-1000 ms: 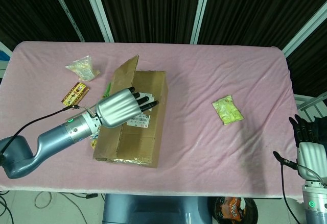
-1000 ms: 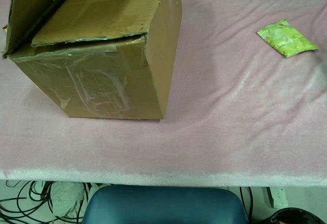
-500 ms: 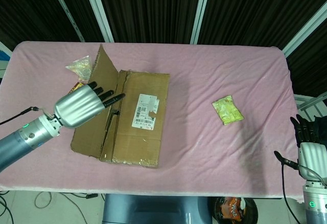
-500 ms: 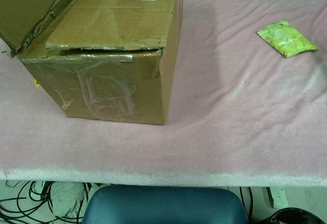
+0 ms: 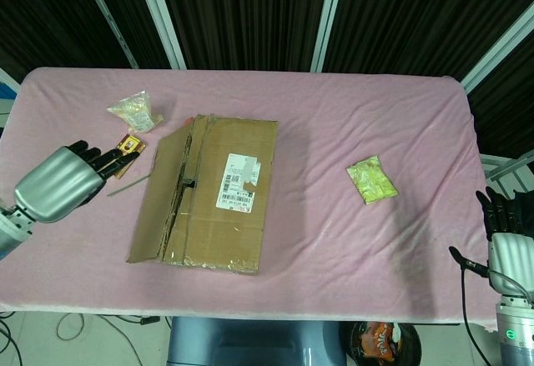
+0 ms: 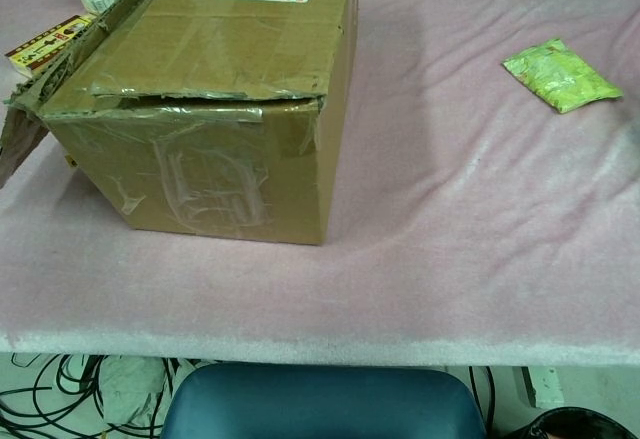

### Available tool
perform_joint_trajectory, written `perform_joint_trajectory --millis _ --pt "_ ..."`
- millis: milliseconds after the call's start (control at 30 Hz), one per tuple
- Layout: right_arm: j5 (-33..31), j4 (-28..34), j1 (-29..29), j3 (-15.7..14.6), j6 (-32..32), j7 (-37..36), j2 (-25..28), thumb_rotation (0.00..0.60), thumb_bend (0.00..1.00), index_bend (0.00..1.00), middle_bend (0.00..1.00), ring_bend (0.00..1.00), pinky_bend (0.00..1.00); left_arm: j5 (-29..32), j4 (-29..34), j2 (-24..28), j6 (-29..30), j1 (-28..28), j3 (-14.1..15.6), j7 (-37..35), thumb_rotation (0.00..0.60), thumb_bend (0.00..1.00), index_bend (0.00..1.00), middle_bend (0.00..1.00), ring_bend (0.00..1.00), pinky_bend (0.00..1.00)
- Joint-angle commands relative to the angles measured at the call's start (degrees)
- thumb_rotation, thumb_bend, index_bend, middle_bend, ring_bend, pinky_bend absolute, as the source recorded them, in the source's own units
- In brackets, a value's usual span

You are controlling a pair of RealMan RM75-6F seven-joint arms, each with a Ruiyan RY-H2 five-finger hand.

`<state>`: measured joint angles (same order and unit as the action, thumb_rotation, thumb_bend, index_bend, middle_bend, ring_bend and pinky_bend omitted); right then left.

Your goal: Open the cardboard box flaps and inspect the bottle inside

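You are working on the flap-opening step: the cardboard box [image 5: 213,193] is sitting left of centre on the pink tabletop [image 5: 350,241], its left flap [image 5: 158,199] folded outward toward 9 o'clock, the labelled flap [image 5: 238,187] lying flat. No bottle is showing. Your left hand [image 5: 58,183] is hovering empty, fingers extended, at the box's 9 o'clock. Your right hand [image 5: 505,237] is idling empty at the 4 o'clock edge. Next, lift the labelled flap.

table [image 5: 334,241]: pink cloth cover | on it: cardboard box [image 5: 225,216] left of centre | green packet [image 5: 371,180] to the right | clear bag [image 5: 133,110] and small yellow packet [image 5: 126,147] far left
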<state>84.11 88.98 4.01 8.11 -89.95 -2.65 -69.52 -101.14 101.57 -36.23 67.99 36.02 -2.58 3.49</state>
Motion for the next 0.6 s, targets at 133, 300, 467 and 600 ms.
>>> perform_joint_trajectory --millis 133,300,467,600 --pt "1.4 1.0 0.1 -0.3 -0.3 0.2 0.9 0.6 0.22 0.0 0.0 0.04 0.22 6.9 1.9 -6.7 10.3 -10.6 2.3 -1.3 0.6 0.19 0.03 0.06 0.07 0.13" --pt "3.6 2.6 0.7 -0.3 -0.8 1.4 2.6 0.6 0.22 0.0 0.0 0.04 0.22 10.3 3.0 -13.7 14.8 -16.9 4.2 -0.6 0.6 0.15 0.0 0.01 0.01 0.06" --pt "6.3 3.9 2.7 0.6 -0.3 5.1 5.0 0.6 0.23 0.0 0.0 0.04 0.22 12.2 0.3 -19.3 18.1 -21.2 5.2 0.3 0.6 0.15 0.0 0.0 0.01 0.05" --pt "7.9 6.5 5.8 2.0 2.6 8.3 8.0 0.6 0.25 0.0 0.0 0.04 0.22 12.6 -3.8 -23.0 20.9 -23.5 4.8 -1.5 0.6 0.15 0.0 0.0 0.01 0.05"
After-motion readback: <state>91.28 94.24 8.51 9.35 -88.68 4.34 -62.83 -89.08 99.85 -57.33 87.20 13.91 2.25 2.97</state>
